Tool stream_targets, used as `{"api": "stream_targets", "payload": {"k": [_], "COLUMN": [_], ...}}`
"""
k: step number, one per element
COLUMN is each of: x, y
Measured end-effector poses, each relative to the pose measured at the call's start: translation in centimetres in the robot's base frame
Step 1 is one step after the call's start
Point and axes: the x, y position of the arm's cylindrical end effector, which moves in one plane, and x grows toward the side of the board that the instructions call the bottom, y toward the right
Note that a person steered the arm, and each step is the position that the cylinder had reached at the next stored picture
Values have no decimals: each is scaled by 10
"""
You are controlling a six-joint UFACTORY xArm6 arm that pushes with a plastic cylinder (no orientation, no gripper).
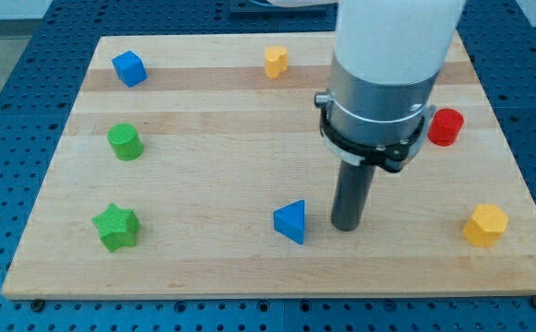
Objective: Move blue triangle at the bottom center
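The blue triangle [291, 221] lies on the wooden board [203, 138] near the view's bottom centre. My tip [345, 227] stands on the board just to the triangle's right, a small gap apart from it. The arm's white and grey body rises above the rod toward the view's top.
A blue cube [129, 67] sits at top left, a yellow block [276, 61] at top centre, a red cylinder [446, 126] at right, a yellow hexagon block [484, 225] at bottom right, a green cylinder [125, 142] at left, and a green star [116, 227] at bottom left.
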Motion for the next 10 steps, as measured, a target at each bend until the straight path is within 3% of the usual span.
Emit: {"api": "stream_targets", "payload": {"k": [4, 5, 6, 10], "x": [3, -1, -31, -52], "y": [-54, -43, -13, -40]}}
